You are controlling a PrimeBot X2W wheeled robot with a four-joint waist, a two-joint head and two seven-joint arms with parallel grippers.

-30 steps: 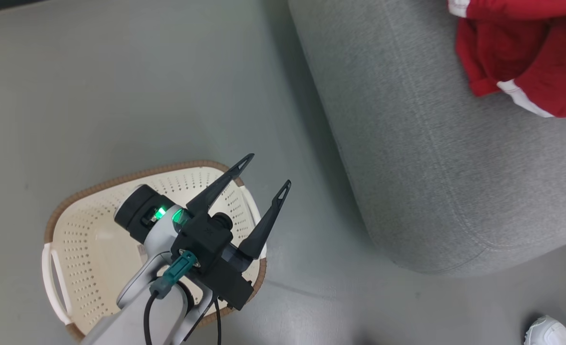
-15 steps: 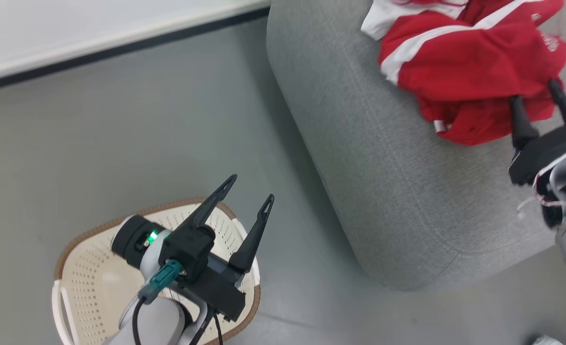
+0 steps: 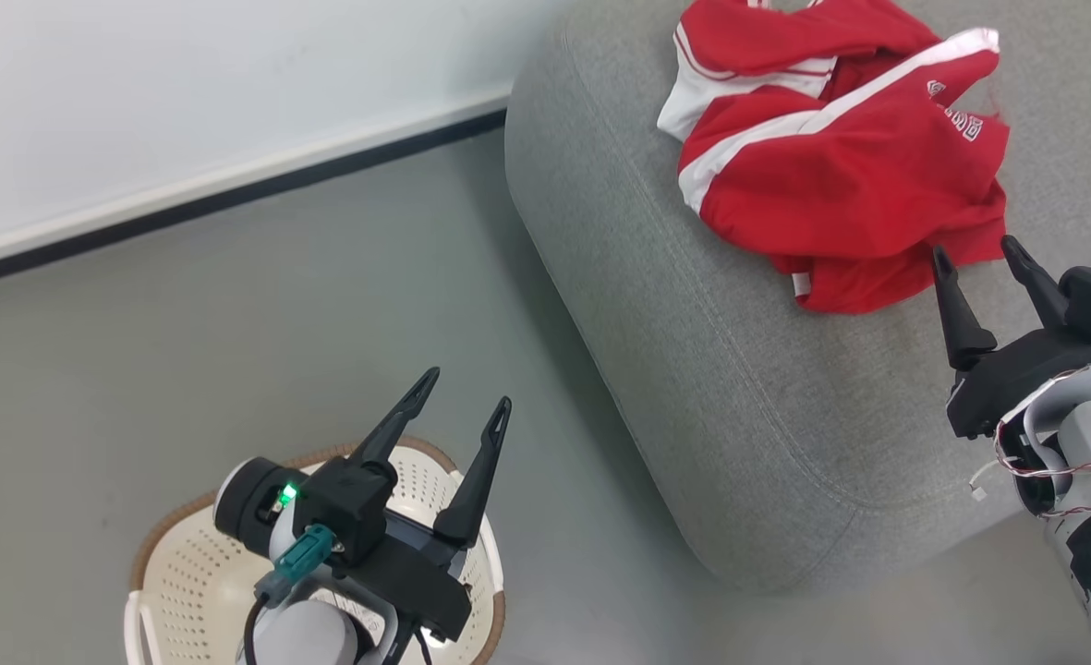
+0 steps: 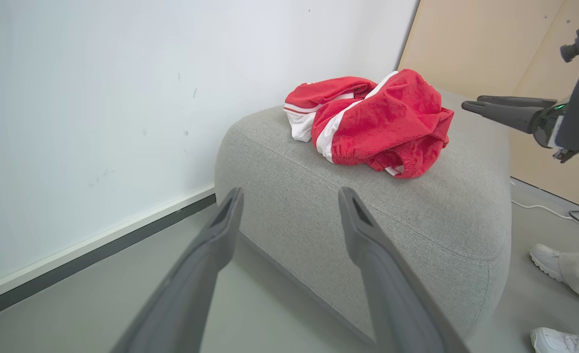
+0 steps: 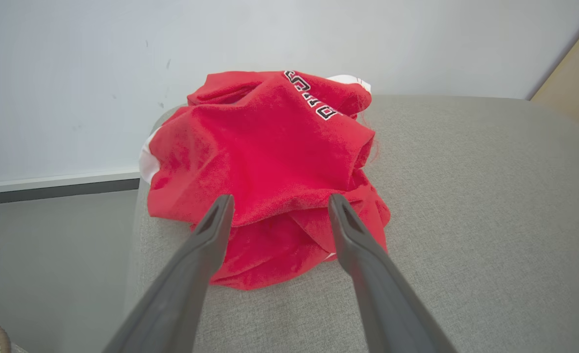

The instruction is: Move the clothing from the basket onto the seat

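The clothing [image 3: 841, 175] lay heaped on the seat [image 3: 693, 388], the right gripper [image 3: 975, 247] just beside it, jaws spread and empty, the left gripper [image 3: 468, 388] likewise agape over the basket [image 3: 185, 582].

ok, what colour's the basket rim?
Brown, woven-look, running around the cream perforated basket. It shows best in the head view.

The clothing [image 3: 841, 175] lies in a crumpled heap on the seat [image 3: 711, 388], near its far left corner. The right gripper [image 3: 975, 247], fingers apart, is just beside the heap. The left gripper [image 3: 468, 388], also spread, hangs above the basket [image 3: 185, 573].
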